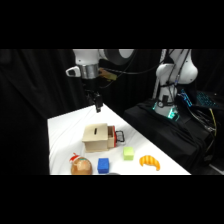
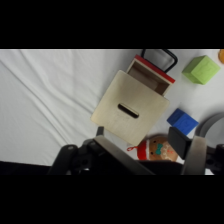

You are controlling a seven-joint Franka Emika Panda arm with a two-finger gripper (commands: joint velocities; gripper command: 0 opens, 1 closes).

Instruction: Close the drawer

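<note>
Your pincer (image 1: 98,107) hangs above the wooden box (image 1: 97,137), touching nothing; it is open. The drawer (image 1: 116,136) stands pulled out at the box's 3 o'clock side. The white desk (image 1: 65,135) is bare toward 10 o'clock. Near its front edge lie a green cube (image 1: 128,153), a blue cube (image 1: 103,165) and a croissant (image 1: 149,161).

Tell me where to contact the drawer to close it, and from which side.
Probably the red front of the drawer, beside the dark loop handle; it sticks out of the box. Bring the gripper down past the handle side and push toward the box; no grasp needed.
</note>
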